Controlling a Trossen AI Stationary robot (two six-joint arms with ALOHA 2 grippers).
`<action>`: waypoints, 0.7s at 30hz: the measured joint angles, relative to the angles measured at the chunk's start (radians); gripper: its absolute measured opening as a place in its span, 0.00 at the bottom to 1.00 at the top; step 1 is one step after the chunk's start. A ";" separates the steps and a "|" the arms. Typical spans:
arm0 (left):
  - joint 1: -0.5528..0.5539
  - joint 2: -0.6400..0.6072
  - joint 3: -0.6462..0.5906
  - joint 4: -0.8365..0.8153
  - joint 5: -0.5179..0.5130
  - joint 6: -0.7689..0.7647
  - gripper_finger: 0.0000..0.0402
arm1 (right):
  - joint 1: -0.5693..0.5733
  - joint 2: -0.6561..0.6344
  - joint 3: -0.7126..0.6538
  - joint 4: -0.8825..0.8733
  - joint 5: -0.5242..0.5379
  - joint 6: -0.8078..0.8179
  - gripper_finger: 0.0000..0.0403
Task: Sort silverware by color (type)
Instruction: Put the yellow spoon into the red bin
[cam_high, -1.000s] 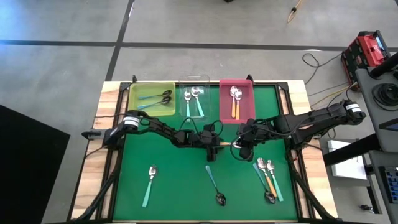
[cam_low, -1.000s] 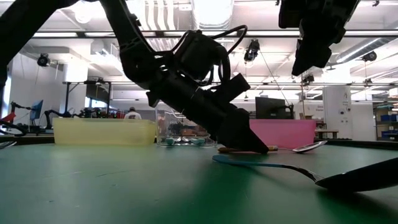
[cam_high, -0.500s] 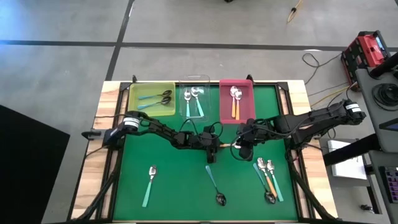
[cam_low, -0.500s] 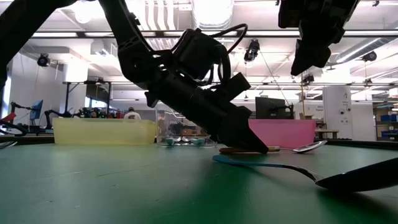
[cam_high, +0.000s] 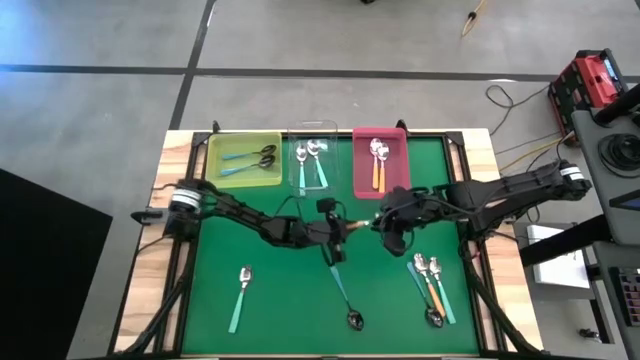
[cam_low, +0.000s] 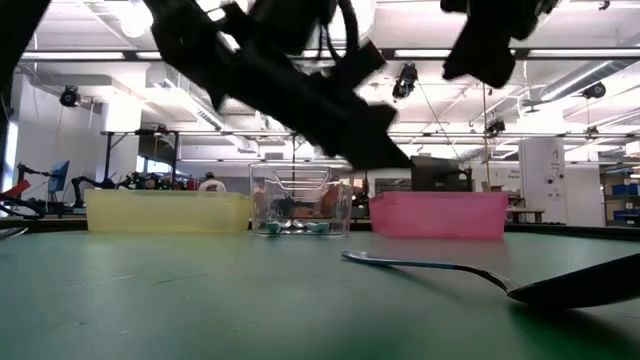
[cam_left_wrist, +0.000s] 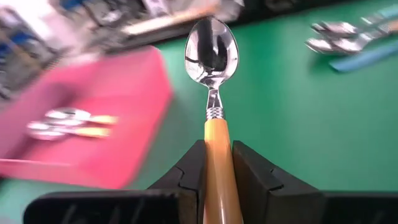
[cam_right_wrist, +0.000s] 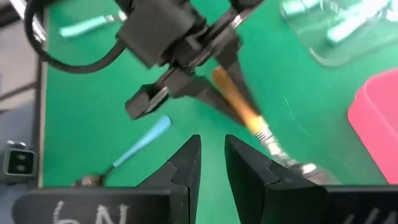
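Note:
My left gripper (cam_high: 345, 229) is at the middle of the green mat, shut on an orange-handled spoon (cam_left_wrist: 212, 50) with a shiny silver bowl. The right wrist view shows that spoon (cam_right_wrist: 244, 107) sticking out of the left gripper (cam_right_wrist: 186, 78). Just right of it, my right gripper (cam_high: 391, 241) hovers above the mat. Its fingers (cam_right_wrist: 212, 163) stand a little apart with nothing between them. Other spoons lie flat on the mat: a teal one (cam_high: 240, 297) near left, a dark-bowled teal one (cam_high: 345, 296) near the middle, and a mixed cluster (cam_high: 430, 288) near right. My left gripper pinches the orange handle (cam_left_wrist: 217, 152) between its two fingers, which lie along the handle. They come from the table's left, slanting a little downward. The bowl end (cam_left_wrist: 212, 50) sticks out ahead of the fingertips, bowl face up, and the spoon is lifted clear of the mat.
Three trays stand along the far edge. The yellow-green one (cam_high: 222, 160) holds dark-bowled teal spoons, the clear one (cam_high: 325, 128) silver-bowled teal spoons, and the pink one (cam_high: 392, 180) orange spoons. Bare mat lies in the left half.
My left gripper has risen from the mat. The orange spoon, which lay flat under it, has come up with it and now hangs clear. My right gripper has risen slightly.

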 joint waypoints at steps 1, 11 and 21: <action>0.000 -0.028 -0.015 0.001 -0.028 0.008 0.11 | 0.002 -0.006 0.006 0.010 0.001 -0.006 0.16; -0.007 -0.360 -0.261 0.045 -0.231 0.013 0.10 | 0.024 -0.057 0.024 0.210 0.020 -0.152 0.16; -0.053 -0.542 -0.375 0.179 -0.514 0.016 0.10 | 0.009 0.004 0.022 0.416 0.340 -0.192 0.16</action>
